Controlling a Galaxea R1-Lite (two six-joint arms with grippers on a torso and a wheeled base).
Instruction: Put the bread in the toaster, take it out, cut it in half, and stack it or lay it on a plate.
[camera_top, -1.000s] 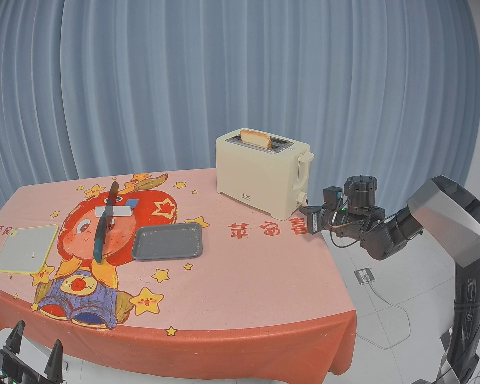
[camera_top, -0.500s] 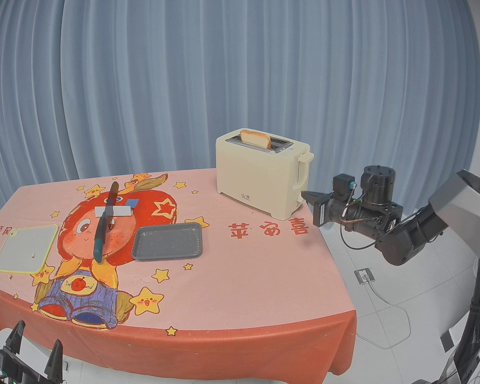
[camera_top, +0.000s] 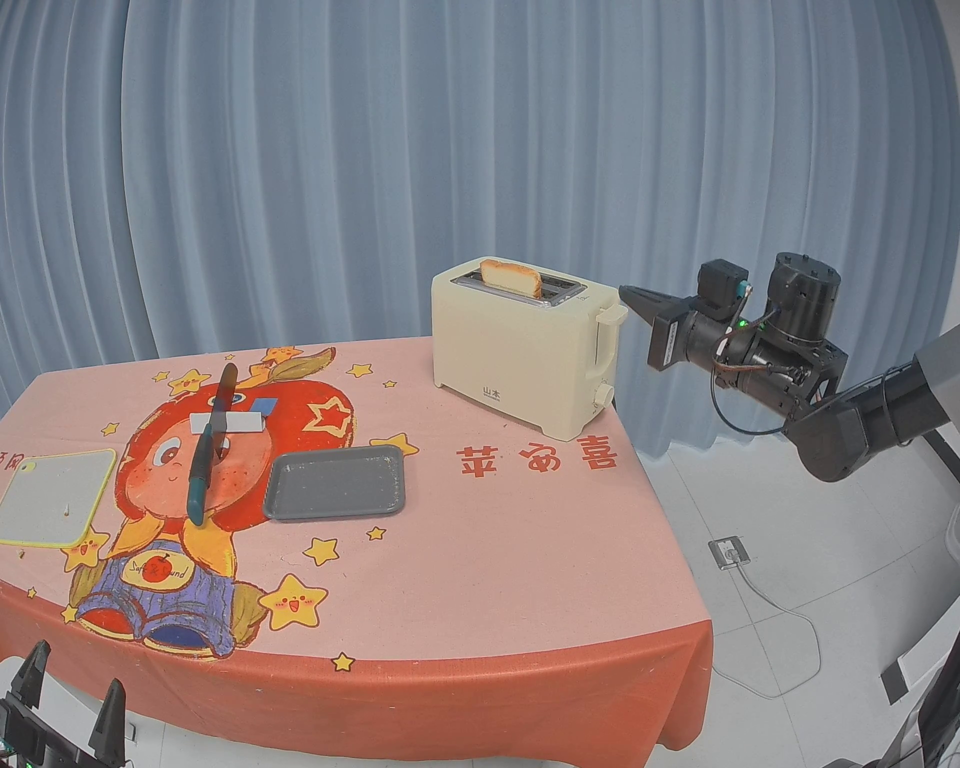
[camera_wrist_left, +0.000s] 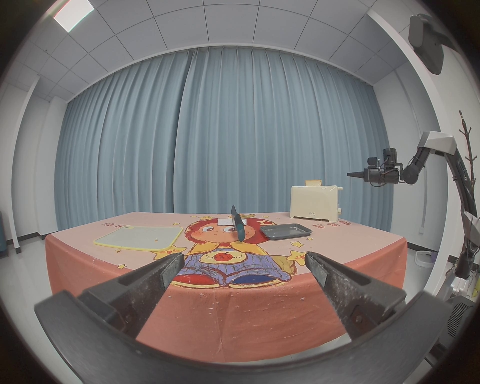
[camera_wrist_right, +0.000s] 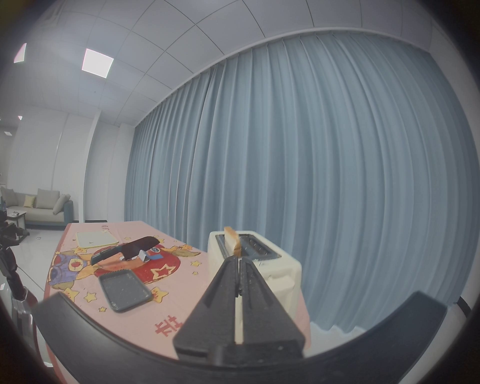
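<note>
On one cloth-covered table: one cream toaster with two slots, one slice of bread, one knife, one white block, one small blue tab, one grey tray and one pale cutting board — seven loose pieces in all, one of each kind. At the edges, two grippers, namely one left gripper and one right gripper, each with two fingers. Behind and below, one blue curtain, one socket plate on the floor, and one sofa in the far room.
</note>
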